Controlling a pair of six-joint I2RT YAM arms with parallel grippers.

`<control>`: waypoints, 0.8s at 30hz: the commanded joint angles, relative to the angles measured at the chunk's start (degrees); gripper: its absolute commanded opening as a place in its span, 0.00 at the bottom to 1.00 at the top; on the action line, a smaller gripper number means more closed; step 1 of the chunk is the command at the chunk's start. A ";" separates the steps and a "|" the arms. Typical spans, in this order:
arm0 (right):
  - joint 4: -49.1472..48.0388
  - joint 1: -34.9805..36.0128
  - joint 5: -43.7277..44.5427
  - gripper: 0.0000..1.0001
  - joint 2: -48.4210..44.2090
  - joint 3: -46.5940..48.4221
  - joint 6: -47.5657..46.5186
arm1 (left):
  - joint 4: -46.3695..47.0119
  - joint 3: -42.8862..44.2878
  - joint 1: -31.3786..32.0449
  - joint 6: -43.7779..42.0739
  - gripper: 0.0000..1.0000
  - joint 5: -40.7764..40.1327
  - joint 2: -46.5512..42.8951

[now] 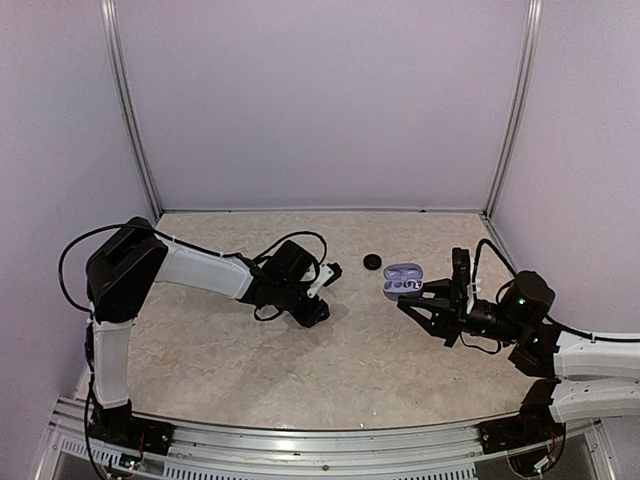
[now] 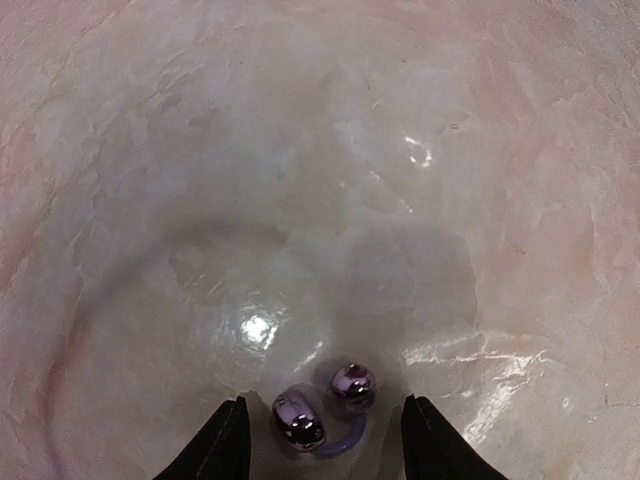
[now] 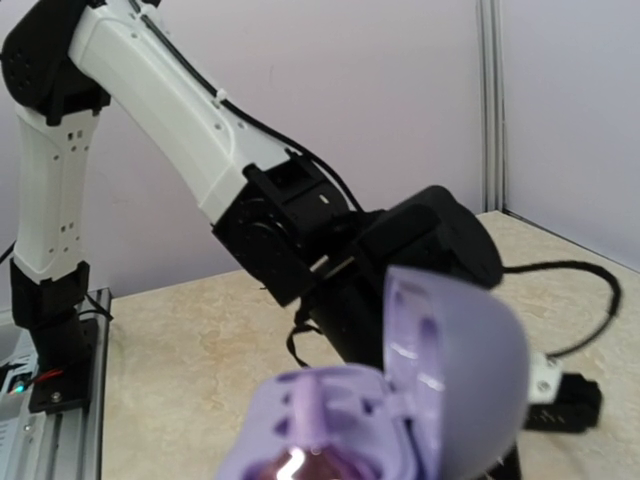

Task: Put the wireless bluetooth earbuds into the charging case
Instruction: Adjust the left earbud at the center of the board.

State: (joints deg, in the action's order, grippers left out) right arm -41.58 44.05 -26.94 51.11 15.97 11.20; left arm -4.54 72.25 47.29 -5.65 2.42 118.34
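at the left gripper (image 2: 323, 425), one earbud (image 2: 298, 418); at the right, one case (image 1: 403, 279)

Right end effector (image 1: 415, 296) pinched tight

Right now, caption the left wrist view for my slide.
Open left gripper straddling one shiny purple earbud on the glossy marbled table, fingers clear of it.
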 commanded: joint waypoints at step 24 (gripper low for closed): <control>0.93 -0.73 0.26 0.00 -2.02 -1.02 -0.82 | 26.72 -17.44 -4.56 -2.01 0.63 16.37 -7.70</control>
State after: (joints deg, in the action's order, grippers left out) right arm -40.18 44.01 -26.89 50.28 15.73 10.96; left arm 15.33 55.44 44.93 -3.53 14.17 112.07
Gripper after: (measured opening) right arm 0.268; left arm 0.635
